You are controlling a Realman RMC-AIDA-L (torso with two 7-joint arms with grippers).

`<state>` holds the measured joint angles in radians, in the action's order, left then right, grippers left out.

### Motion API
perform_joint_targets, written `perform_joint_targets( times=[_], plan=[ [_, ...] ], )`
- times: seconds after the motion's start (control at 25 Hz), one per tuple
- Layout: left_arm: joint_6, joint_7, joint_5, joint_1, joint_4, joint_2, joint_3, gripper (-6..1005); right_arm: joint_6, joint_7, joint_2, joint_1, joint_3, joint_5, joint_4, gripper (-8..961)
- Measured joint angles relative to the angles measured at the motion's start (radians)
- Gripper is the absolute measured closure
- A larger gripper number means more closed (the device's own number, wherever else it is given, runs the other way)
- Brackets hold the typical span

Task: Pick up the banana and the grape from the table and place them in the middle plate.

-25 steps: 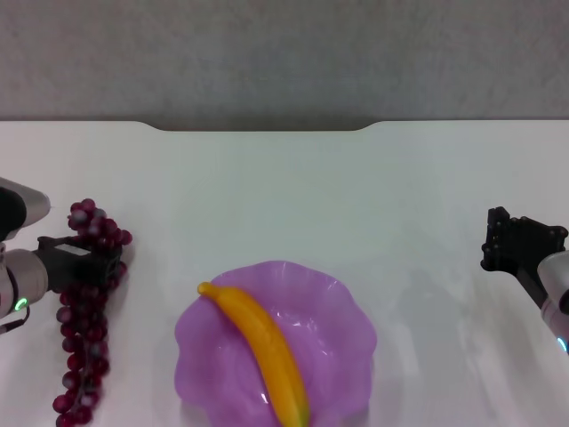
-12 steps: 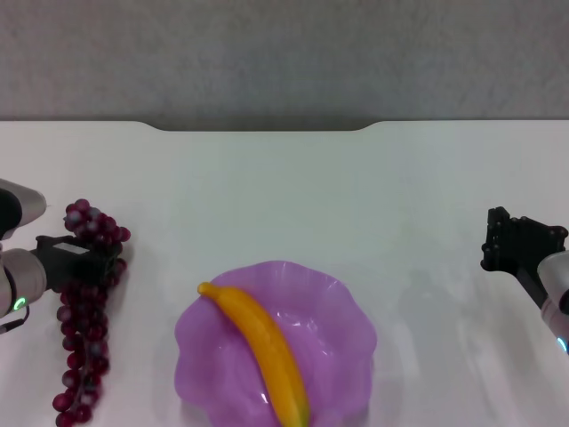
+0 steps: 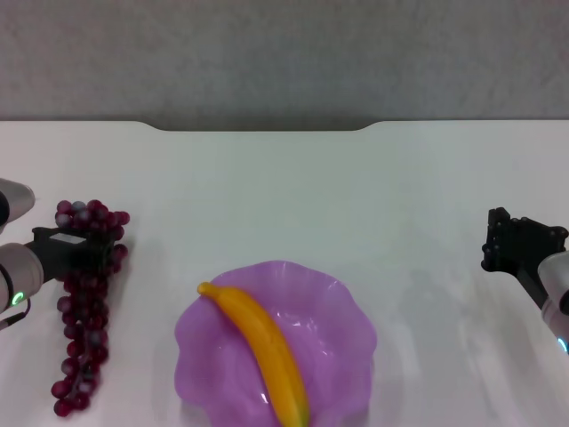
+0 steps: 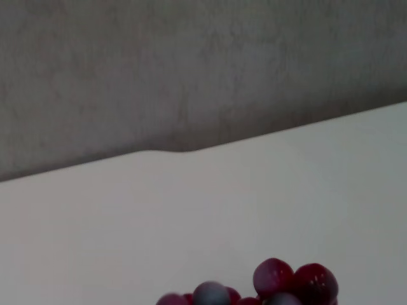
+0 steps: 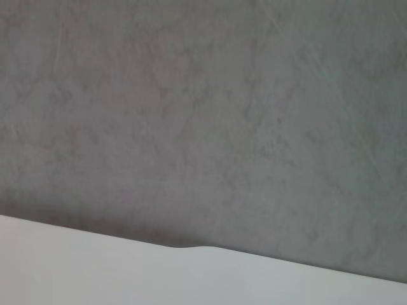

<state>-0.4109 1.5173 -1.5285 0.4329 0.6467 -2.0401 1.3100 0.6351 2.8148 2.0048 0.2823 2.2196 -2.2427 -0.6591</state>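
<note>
The yellow-orange banana (image 3: pixel 262 356) lies diagonally across the middle plate (image 3: pixel 351 307), a light purple dish with a wavy rim near the front of the white table (image 3: pixel 284 196). At the far left, my left gripper (image 3: pixel 84 252) is shut on the upper part of the grape (image 3: pixel 80 338). This dark red bunch trails down from the gripper toward the front edge. A few top berries of the grape (image 4: pixel 280 283) show in the left wrist view. My right gripper (image 3: pixel 520 249) rests parked at the far right, away from the plate.
A grey wall stands behind the table's back edge (image 3: pixel 267 129), which has a shallow notch. White table surface lies between the plate and each arm.
The left gripper has shifted slightly left with the grape. The bunch's lower end has drawn up a little. The right arm, banana and plate have not moved.
</note>
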Motion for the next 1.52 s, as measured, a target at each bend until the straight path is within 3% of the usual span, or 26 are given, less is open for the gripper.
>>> perform_joint_targets(
  times=[0.8,1.28,1.52],
  plan=[
    [-0.059,-0.144,0.221,-0.016,0.036,0.002,-0.005,705,0.000,0.002,0.000,0.000,0.000,0.000,0.007,927],
    [-0.162,-0.144,0.303,-0.142,0.301,0.003,-0.010,702,-0.022,0.002,-0.001,0.000,-0.001,0.000,0.014,927],
    [-0.206,-0.086,0.304,-0.238,0.490,0.002,0.003,700,-0.023,0.002,-0.002,0.000,-0.002,0.000,0.017,927]
  ],
)
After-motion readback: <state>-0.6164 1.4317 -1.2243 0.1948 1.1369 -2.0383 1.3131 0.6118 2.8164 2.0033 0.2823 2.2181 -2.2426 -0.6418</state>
